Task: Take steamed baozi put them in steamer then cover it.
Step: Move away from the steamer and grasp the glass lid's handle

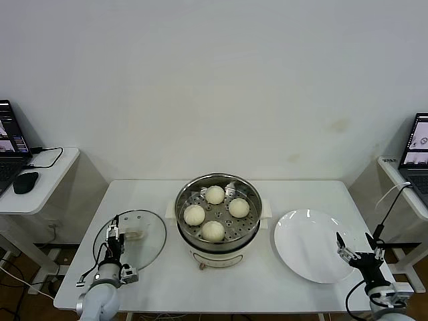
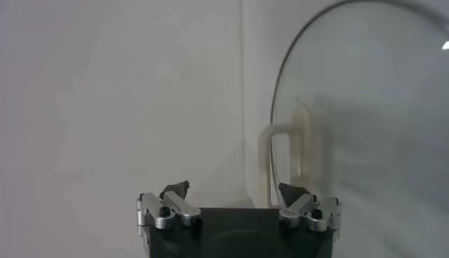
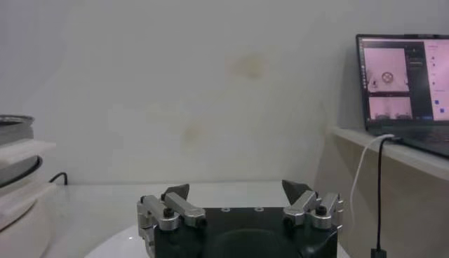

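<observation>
- Left gripper (image 1: 114, 235) hangs at the counter (image 1: 160, 281) front, jaws spread, over the cover (image 1: 144, 227), beside its handle
- Right gripper (image 1: 342, 249), jaws spread, beside the plate (image 1: 307, 247)
- Four steamed baozi (image 1: 214, 231) sit in the steamer (image 1: 200, 244), uncovered
- No readable writing

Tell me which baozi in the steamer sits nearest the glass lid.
The left baozi, on the side of the steamer facing the lid; the other three lie farther right.
</observation>
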You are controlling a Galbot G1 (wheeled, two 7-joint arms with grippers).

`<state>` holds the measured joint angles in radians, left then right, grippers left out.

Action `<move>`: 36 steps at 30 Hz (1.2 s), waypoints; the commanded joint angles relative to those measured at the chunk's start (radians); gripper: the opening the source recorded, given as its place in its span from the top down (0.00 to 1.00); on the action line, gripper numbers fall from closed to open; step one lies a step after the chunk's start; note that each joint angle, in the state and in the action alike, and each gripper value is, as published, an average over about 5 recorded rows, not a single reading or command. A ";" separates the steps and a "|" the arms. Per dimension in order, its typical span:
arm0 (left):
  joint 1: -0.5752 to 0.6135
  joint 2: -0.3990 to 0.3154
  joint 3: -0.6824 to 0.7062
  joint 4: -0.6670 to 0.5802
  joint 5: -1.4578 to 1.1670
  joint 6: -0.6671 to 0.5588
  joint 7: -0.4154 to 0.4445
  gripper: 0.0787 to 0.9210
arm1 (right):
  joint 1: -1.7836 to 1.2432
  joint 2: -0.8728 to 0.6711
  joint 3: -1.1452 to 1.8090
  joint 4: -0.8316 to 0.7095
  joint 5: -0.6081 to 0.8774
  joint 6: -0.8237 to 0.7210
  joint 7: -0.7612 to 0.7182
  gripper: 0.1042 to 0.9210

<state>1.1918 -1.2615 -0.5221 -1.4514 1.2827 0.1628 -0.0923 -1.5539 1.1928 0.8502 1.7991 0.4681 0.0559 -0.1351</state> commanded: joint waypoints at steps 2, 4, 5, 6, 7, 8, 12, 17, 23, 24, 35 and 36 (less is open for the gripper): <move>-0.047 -0.009 -0.002 0.064 -0.001 0.002 -0.009 0.12 | -0.001 0.001 0.000 -0.005 -0.003 0.003 -0.001 0.12; -0.052 -0.015 -0.002 0.073 -0.003 0.001 -0.017 0.12 | -0.003 0.001 0.001 -0.005 -0.004 0.005 -0.002 0.12; -0.054 -0.017 -0.002 0.077 -0.005 0.001 -0.023 0.12 | -0.004 0.001 0.001 -0.005 -0.004 0.006 -0.002 0.12; -0.056 -0.019 -0.002 0.080 -0.008 0.000 -0.030 0.12 | -0.006 0.001 0.002 -0.005 -0.004 0.007 -0.002 0.12; -0.056 -0.020 -0.003 0.083 -0.012 -0.001 -0.036 0.12 | -0.007 0.001 0.004 -0.005 -0.004 0.008 -0.003 0.12; -0.056 -0.020 -0.003 0.085 -0.015 -0.001 -0.041 0.12 | -0.009 0.001 0.005 -0.005 -0.004 0.009 -0.003 0.12; -0.054 -0.018 -0.004 0.094 -0.027 -0.002 -0.056 0.12 | -0.012 0.001 0.007 -0.005 -0.006 0.010 -0.004 0.12; -0.048 -0.020 -0.005 0.095 -0.033 -0.004 -0.065 0.15 | -0.011 0.003 0.007 -0.003 -0.009 0.010 -0.005 0.12; -0.047 -0.016 -0.003 0.096 -0.038 -0.006 -0.064 0.34 | -0.014 0.007 0.007 0.000 -0.013 0.012 -0.005 0.12; -0.048 -0.015 -0.003 0.098 -0.039 -0.006 -0.063 0.37 | -0.016 0.008 0.008 0.001 -0.013 0.012 -0.005 0.12; -0.051 -0.008 -0.003 0.110 -0.051 -0.013 -0.061 0.75 | -0.021 0.011 0.010 0.002 -0.020 0.015 -0.006 0.12; -0.049 -0.008 -0.003 0.108 -0.053 -0.015 -0.062 0.78 | -0.021 0.011 0.010 0.002 -0.020 0.015 -0.006 0.12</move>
<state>1.1420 -1.2711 -0.5247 -1.3458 1.2339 0.1515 -0.1471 -1.5752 1.2041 0.8600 1.8012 0.4488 0.0697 -0.1412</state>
